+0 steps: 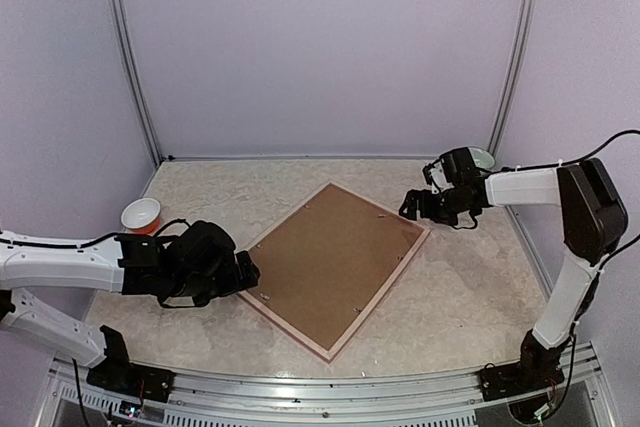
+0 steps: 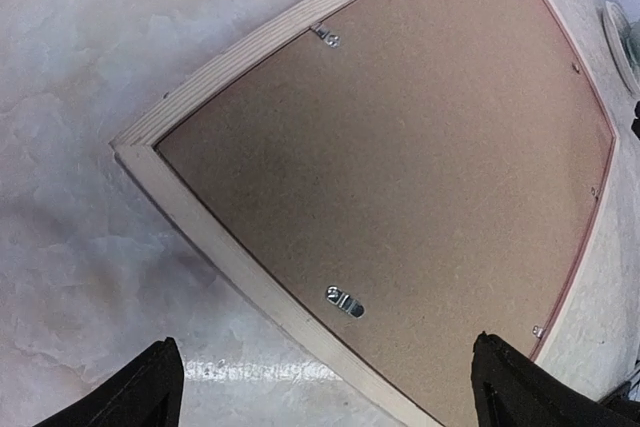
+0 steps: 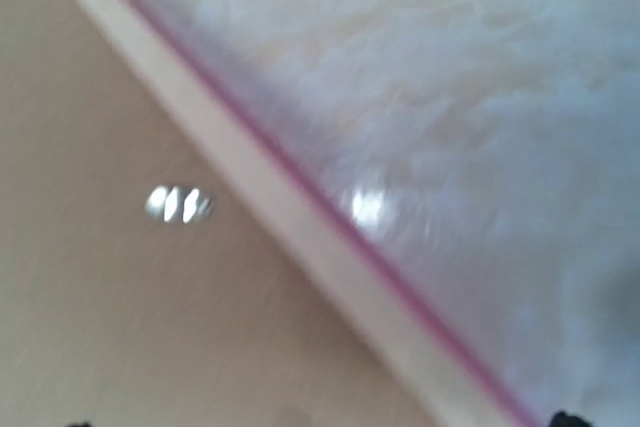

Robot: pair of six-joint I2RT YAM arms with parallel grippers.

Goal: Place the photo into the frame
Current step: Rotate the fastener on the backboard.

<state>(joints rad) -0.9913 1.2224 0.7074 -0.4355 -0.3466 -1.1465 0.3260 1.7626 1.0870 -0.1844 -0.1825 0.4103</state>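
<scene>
The frame (image 1: 287, 330), a flat rectangle, lay face down and diagonal on the marbled table (image 1: 460, 287). Its pale wood rim enclosed a fibrous brown backing board (image 1: 335, 262) with small metal tabs (image 2: 344, 302). The left gripper (image 1: 248, 272) stood at its left corner and the right gripper (image 1: 412, 207) at its right corner, both spread wide and empty.

Soft, even light fills the overhead view, leaving only faint shadows on the pale table (image 1: 470, 287). The left wrist view is sharp but bows at its edges, curving the frame (image 2: 135, 147). A metal clip (image 2: 344, 302) glints there. The right wrist view is blurred throughout, with a white glare spot on the tabletop.
</scene>
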